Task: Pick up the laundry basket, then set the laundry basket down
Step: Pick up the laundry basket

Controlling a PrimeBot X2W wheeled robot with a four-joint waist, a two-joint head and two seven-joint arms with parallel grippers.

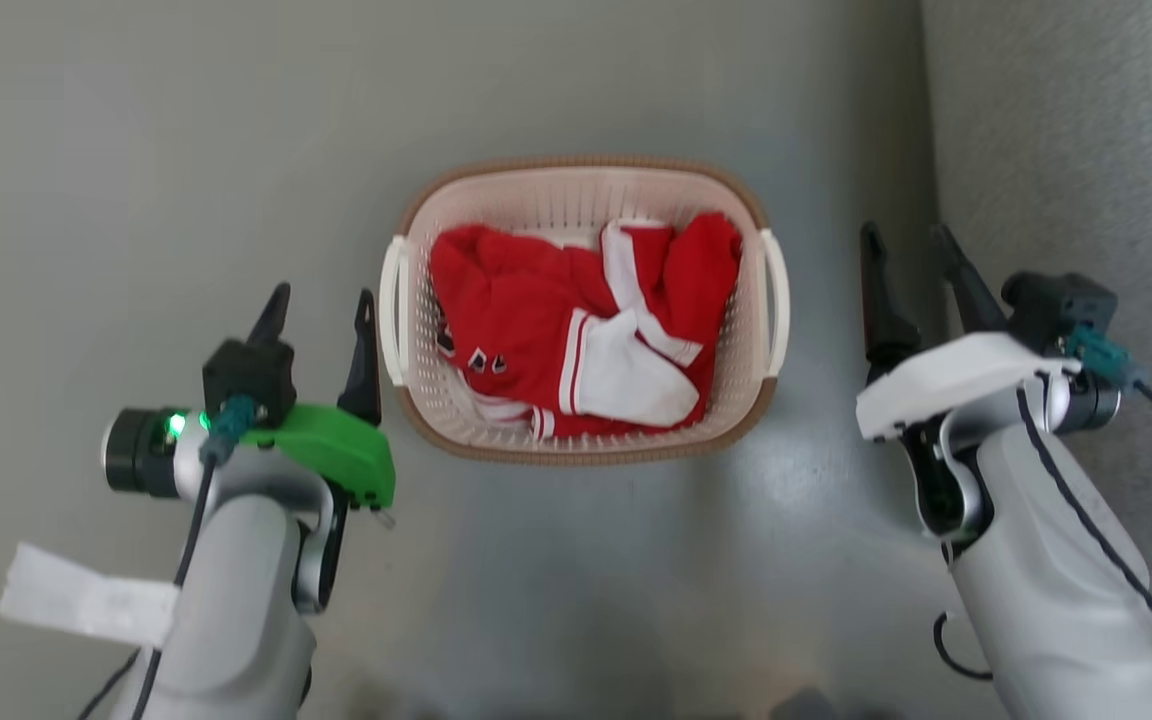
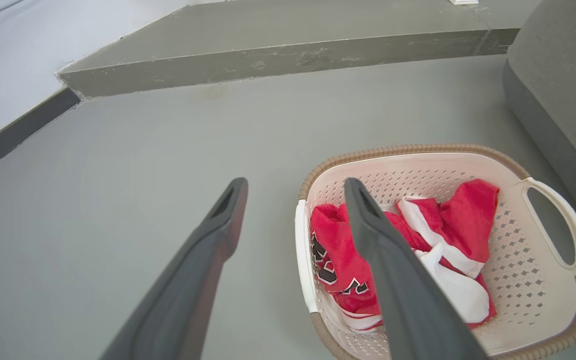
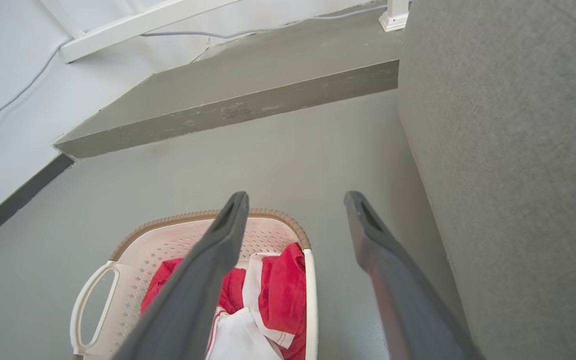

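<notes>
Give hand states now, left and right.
Left hand: open, empty, beside the laundry basket.
Right hand: open, empty, on its other side.

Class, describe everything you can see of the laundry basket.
The laundry basket is a small oval of cream plastic with perforated walls, a brown woven-look rim and a white handle on each side. It stands upright on the grey floor, holding crumpled red-and-white clothes. The left gripper and right gripper flank it, jaws open, apparently not touching.
</notes>
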